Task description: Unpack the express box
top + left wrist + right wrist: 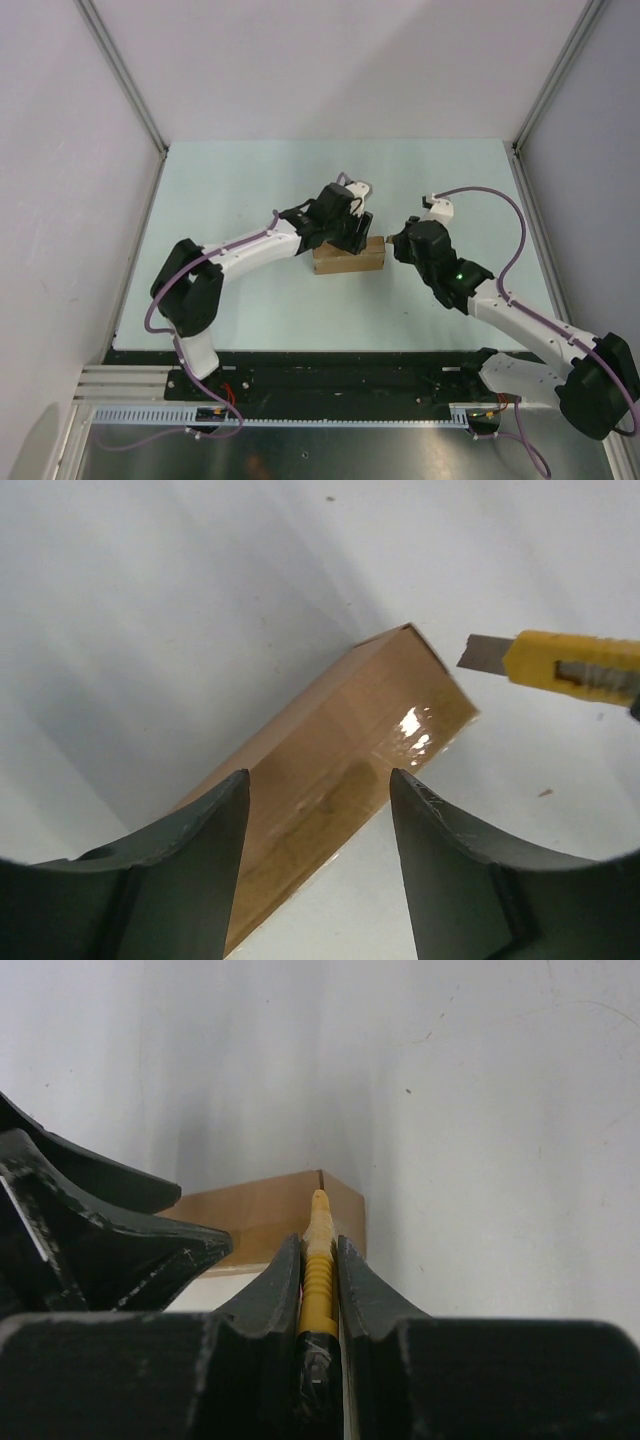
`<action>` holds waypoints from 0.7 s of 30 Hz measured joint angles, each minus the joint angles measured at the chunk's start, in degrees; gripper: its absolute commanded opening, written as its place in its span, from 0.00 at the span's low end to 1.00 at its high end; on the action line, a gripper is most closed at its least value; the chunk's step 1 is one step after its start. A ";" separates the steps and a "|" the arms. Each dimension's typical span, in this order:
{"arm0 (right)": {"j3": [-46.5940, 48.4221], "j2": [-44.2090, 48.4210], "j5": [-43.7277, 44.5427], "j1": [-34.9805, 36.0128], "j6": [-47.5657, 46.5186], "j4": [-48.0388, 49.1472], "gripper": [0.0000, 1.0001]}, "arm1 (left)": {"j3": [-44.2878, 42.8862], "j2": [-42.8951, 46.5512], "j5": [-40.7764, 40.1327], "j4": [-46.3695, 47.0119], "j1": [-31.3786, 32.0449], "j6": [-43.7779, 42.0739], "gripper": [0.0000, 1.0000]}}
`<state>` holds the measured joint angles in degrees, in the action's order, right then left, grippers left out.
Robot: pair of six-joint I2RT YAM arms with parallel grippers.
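The express box (348, 259), a small brown cardboard carton with shiny tape along its top, lies closed at the table's middle. My left gripper (352, 232) hangs open just above its far side; in the left wrist view the box (330, 780) lies below my open fingers (205, 850). My right gripper (397, 243) is shut on a yellow-and-black utility knife (318, 1260), whose bare blade (485, 654) points at the box's right end, just apart from it. In the right wrist view the box (255, 1215) lies just beyond the knife tip.
The pale green table (250, 180) is bounded by white walls and metal frame posts (125, 80) at left, right and back. The arm bases and a cable rail (300, 420) run along the near edge.
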<state>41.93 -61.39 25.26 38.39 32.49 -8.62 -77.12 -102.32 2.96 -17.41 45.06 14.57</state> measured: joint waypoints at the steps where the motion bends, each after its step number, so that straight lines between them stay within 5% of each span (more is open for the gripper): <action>1: 0.11 -0.31 -0.15 0.00 0.00 0.31 0.00 | 0.39 0.00 -0.76 -0.02 0.17 -0.63 0.64; 21: 1.05 -3.21 -0.44 0.00 -0.02 1.31 0.00 | 1.05 -0.66 -10.01 0.02 2.51 -4.59 0.57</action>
<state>42.98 -64.60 24.82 38.39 32.47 -7.31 -76.07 -102.98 -7.05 -17.39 47.57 9.98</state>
